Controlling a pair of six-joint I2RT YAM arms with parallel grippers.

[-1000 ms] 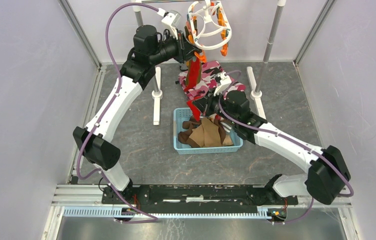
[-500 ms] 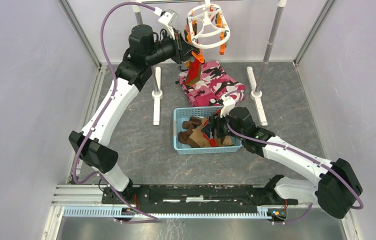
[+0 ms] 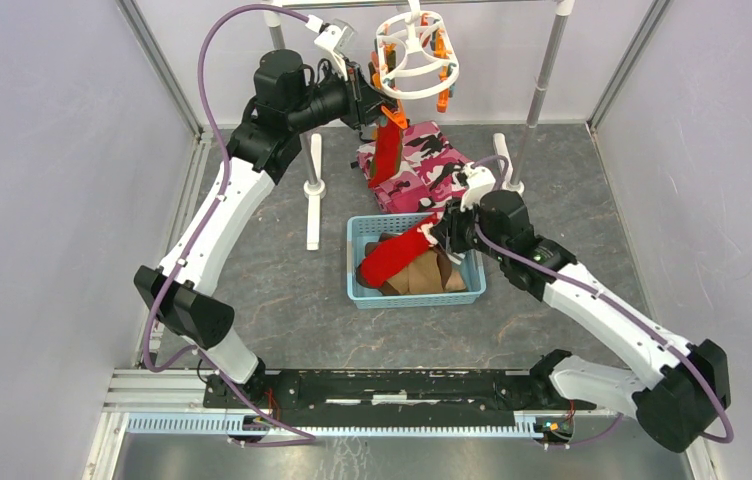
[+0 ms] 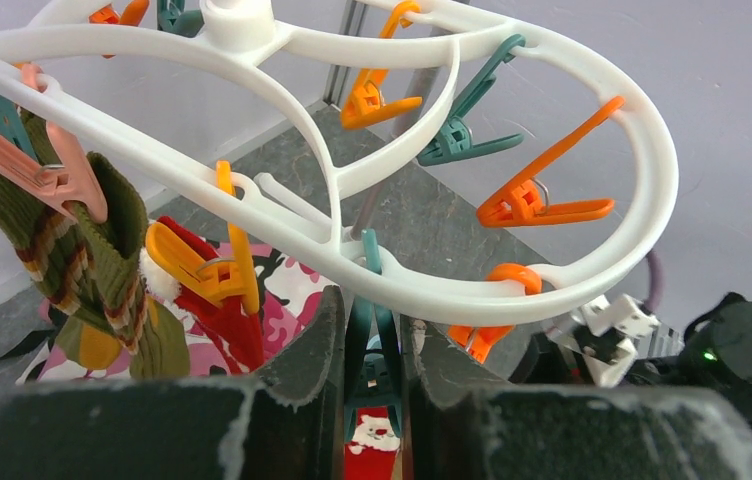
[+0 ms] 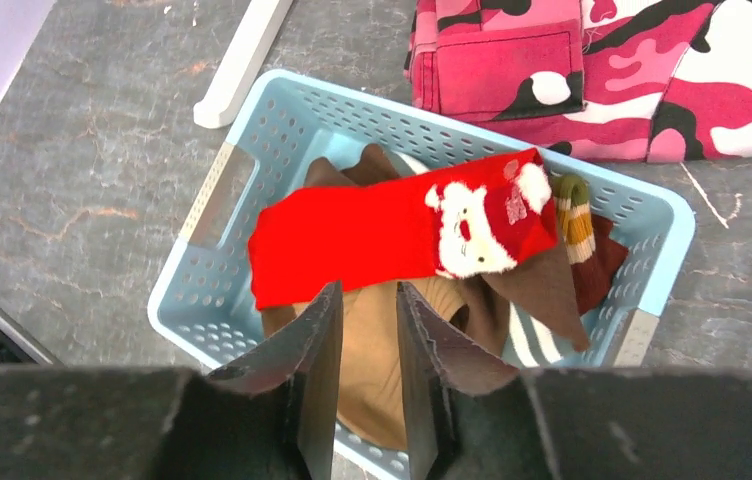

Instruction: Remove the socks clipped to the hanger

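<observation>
Pinches a teal clip (image 4: 372, 350) with the left end effector (image 4: 372, 310), closed on it from both sides, just under the near rim of the white hanger (image 4: 657, 170). Shows a red Santa sock (image 4: 370, 447) dangling from that clip, long axis vertical, directly beneath the fingers. Finds two more clipped just to the left in the wrist view: an olive striped sock (image 4: 102, 270) in a pink clip (image 4: 42, 170) and a red sock with a white cuff (image 4: 227, 330) in a yellow clip (image 4: 197, 270).

Holds nothing in the right end effector (image 5: 367, 292), jaws a little apart, only a tan sock (image 5: 367, 370) visible through the gap. Hovers over the blue basket (image 5: 667, 225) on the desk (image 3: 282, 270), where a red sock with a Santa face (image 5: 372, 240) lies crosswise on the brown and tan ones, near the pink camouflage cloth (image 5: 592, 70).

Puts the left arm right at the hanging sock and the right arm low, well apart from it, nearer the bases. Probably calls for raising the right end effector toward the hanger to grip the sock across its vertical length while the left squeezes the clip open. Risks a drop onto the cloth otherwise.
</observation>
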